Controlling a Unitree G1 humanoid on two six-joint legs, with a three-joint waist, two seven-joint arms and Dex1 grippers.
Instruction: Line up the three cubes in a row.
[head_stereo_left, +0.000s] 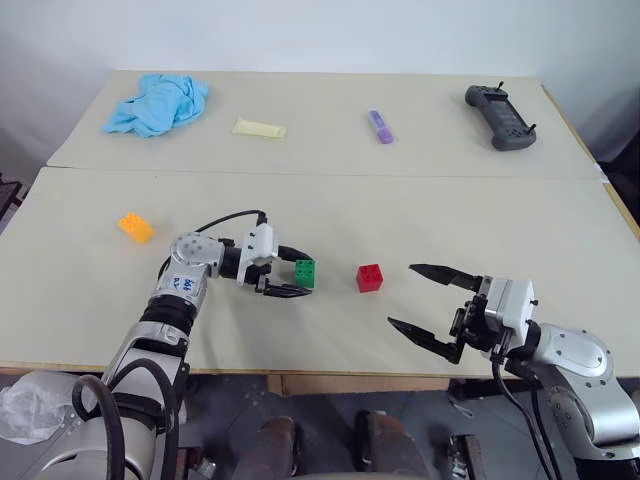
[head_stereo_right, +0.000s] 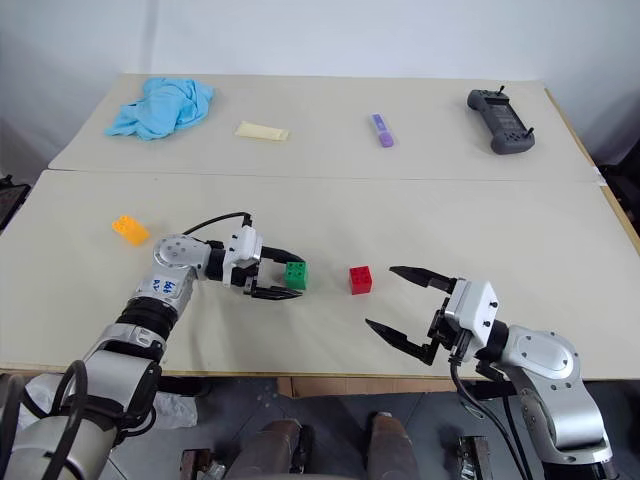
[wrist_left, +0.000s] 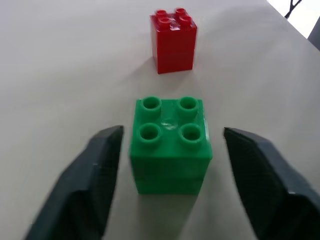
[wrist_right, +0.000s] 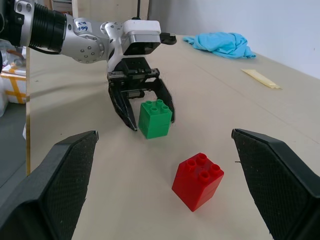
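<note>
The green cube (head_stereo_left: 305, 272) stands on the table between the fingers of my left gripper (head_stereo_left: 299, 276). In the left wrist view the green cube (wrist_left: 170, 145) has a gap on each side, so the left gripper is open and not gripping. The red cube (head_stereo_left: 369, 277) sits a short way to the right of the green one, roughly level with it. Far off to the left lies the orange-yellow cube (head_stereo_left: 135, 227). My right gripper (head_stereo_left: 425, 298) hovers open and holding nothing near the front edge, to the right of the red cube.
On the far table half lie a blue cloth (head_stereo_left: 157, 103), a pale yellow bar (head_stereo_left: 259, 128), a small purple object (head_stereo_left: 381, 126) and a dark handheld controller (head_stereo_left: 499, 116). A seam (head_stereo_left: 330, 173) runs between the two table halves.
</note>
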